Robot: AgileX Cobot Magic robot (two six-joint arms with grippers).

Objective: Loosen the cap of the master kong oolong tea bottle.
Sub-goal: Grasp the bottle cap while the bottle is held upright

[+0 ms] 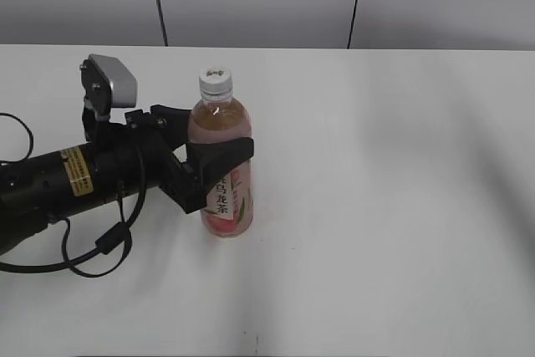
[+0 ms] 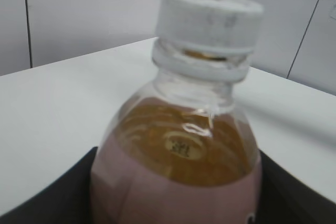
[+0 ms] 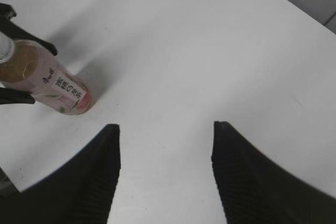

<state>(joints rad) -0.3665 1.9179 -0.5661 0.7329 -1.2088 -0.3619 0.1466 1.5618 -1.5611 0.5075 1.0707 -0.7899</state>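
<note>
One master kong oolong tea bottle (image 1: 222, 175) stands upright on the white table (image 1: 401, 206), left of centre in the exterior frame, white cap (image 1: 216, 82) on top. Left gripper (image 1: 209, 165) clamps the bottle's body from the left, fingers on both sides. Right gripper (image 3: 165, 177) hangs above bare table, jaws spread wide, holding nothing; bottle at left edge of its view.
</note>
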